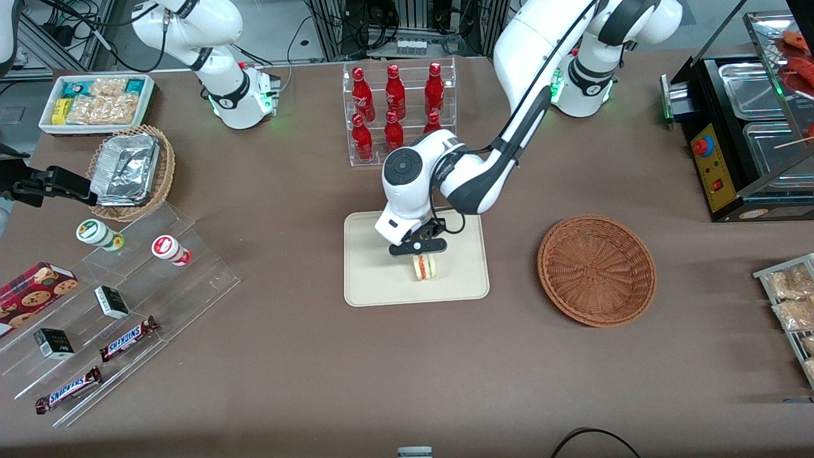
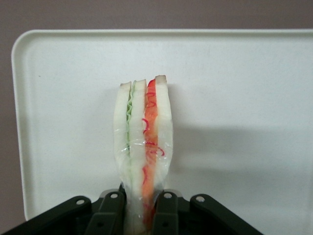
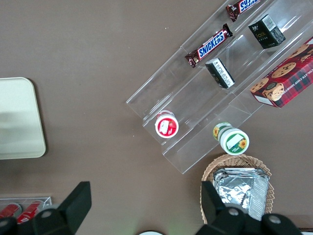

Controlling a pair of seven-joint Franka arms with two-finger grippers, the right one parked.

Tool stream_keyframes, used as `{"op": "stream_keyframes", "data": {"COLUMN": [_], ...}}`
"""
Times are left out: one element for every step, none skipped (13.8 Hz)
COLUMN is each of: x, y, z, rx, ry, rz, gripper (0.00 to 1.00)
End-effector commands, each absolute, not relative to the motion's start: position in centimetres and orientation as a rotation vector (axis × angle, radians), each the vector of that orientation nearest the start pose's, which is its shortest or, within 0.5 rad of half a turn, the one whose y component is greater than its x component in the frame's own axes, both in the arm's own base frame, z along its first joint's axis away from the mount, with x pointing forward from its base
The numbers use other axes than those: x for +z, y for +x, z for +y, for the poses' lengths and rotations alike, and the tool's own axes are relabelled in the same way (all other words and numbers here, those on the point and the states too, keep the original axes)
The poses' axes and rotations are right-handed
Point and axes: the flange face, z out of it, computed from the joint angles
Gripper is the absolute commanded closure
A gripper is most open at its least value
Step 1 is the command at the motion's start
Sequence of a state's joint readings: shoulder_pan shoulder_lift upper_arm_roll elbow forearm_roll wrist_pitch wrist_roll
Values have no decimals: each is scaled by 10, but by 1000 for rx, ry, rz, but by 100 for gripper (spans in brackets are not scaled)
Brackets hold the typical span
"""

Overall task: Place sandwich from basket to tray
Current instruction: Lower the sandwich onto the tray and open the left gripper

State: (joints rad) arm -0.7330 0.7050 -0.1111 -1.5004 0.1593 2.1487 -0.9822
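Brown cloth covers the counter (image 1: 305,356) from edge to edge. At mid-counter lies the tray (image 1: 375,280), flat and cream-coloured. The end effector (image 1: 422,253) is positioned directly above the tray, clenched on the sandwich (image 1: 424,267). In the left wrist view the two black fingers (image 2: 110,215) press the sandwich (image 2: 144,142) from both sides; its wrapped bread slices stand on edge, green filling in one seam and red in the other. Whether the sandwich's lower end touches the tray surface cannot be told.

The basket (image 1: 596,270), reddish-brown wicker, sits beside the tray toward the working arm's end of the counter, well apart from it. Nothing lies in it.

Other containers:
- A clear acrylic rack (image 1: 399,111), farther from the front camera than the tray, holds red bottles (image 1: 394,92) in two rows.
- A lighter tan wicker basket (image 1: 165,170) toward the parked arm's end holds stacked foil containers (image 1: 125,168).
- A white bin (image 1: 95,105) near that corner holds snack packets.
- A clear stepped display (image 1: 127,318) along the parked arm's edge carries two round tubs, two small dark boxes and two Snickers bars (image 1: 127,339). A red cookie box (image 1: 35,289) lies beside it.
- A black warming cabinet (image 1: 741,133) at the working arm's end contains metal pans.
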Motion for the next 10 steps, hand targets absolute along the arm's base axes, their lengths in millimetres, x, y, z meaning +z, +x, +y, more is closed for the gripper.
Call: {"op": "stream_keyframes", "data": {"x": [242,237,233,232,232,236,243,253,274,291], "y": [485,483,483,482,482,484,484,487,492,494], "z": [-529,-531,-530,-531,-532,-531,-531,-531,-528,-525], "rx": [-83,-80,-74,-74,-75,-75,-84,-96,-125,-138], "ry": [-3072,-3071,-3068,-3068,-3073,-3078,-3085,-3093,-3108,-3112], "rz": [-109,-104,-101,-98,-103,-110,-115,-125,-140,-151], "gripper": [100,100,100,100,72,20,0,0,0,0]}}
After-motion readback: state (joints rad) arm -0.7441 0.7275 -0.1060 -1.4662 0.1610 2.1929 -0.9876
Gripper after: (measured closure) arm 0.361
